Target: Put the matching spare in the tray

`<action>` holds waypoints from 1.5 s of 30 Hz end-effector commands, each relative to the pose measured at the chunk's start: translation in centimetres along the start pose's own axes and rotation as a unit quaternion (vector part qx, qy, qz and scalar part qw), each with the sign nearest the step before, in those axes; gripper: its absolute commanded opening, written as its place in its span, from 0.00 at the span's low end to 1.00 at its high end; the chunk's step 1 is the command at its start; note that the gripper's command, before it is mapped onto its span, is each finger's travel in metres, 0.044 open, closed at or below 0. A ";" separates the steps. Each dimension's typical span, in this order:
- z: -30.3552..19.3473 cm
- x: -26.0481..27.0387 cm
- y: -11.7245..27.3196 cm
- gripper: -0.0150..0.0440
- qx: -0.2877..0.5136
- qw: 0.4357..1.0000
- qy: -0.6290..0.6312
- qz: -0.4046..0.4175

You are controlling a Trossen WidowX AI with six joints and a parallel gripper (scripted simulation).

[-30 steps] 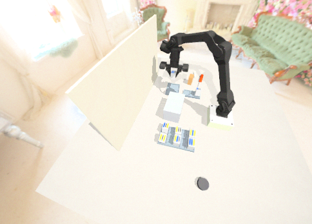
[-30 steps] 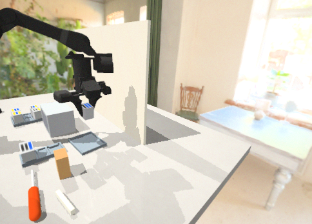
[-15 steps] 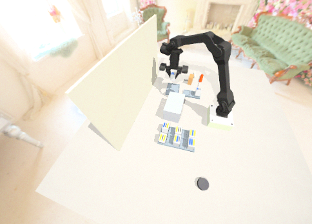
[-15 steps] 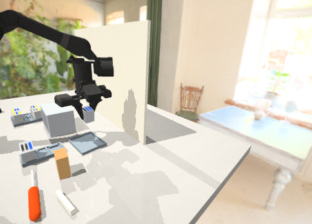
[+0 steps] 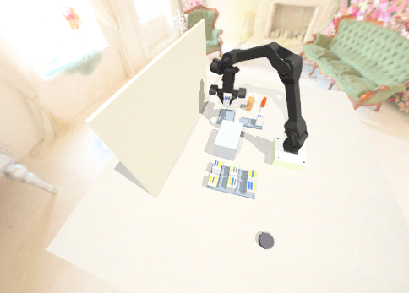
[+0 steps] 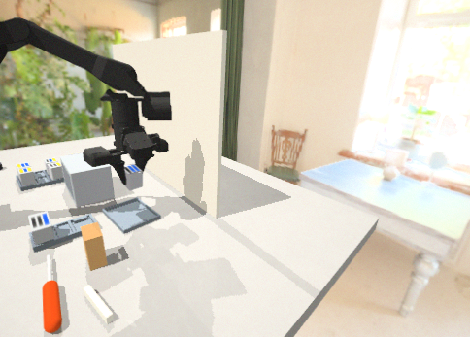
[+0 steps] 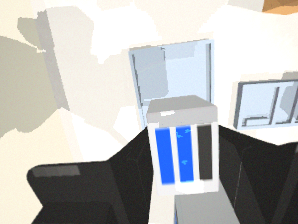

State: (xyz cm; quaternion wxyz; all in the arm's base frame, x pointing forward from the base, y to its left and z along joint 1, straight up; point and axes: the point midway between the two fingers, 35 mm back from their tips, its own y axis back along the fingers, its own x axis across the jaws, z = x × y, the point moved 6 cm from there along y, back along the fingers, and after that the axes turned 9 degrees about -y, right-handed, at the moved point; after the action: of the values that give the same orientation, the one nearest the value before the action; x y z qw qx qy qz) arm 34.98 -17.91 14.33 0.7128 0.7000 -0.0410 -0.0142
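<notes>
Now your gripper (image 5: pixel 227 102) (image 6: pixel 134 177) (image 7: pixel 176 128), part-open, clamps the blue-blue-black coded block (image 5: pixel 227 99) (image 6: pixel 134 178) (image 7: pixel 184 152) above the tray (image 5: pixel 226 116) (image 6: pixel 131 215) (image 7: pixel 187 75); lowering should follow.

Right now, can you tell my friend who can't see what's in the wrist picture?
The end effector grips a small block with two blue stripes and one dark stripe. Beyond it, a shallow tray and part of a divided holder lie on the pale table.
</notes>
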 end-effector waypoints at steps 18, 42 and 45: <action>0.0 -0.1 -2.0 0.25 0.000 1.000 -0.002 -0.002; -0.1 -0.3 -4.0 0.25 0.000 1.000 -0.002 -0.002; -0.1 -0.4 -4.3 0.25 0.000 1.000 -0.002 -0.002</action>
State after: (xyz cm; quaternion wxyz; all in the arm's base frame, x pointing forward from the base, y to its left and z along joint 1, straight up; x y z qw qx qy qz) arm 34.86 -17.86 10.51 0.7128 0.7001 -0.0410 -0.0144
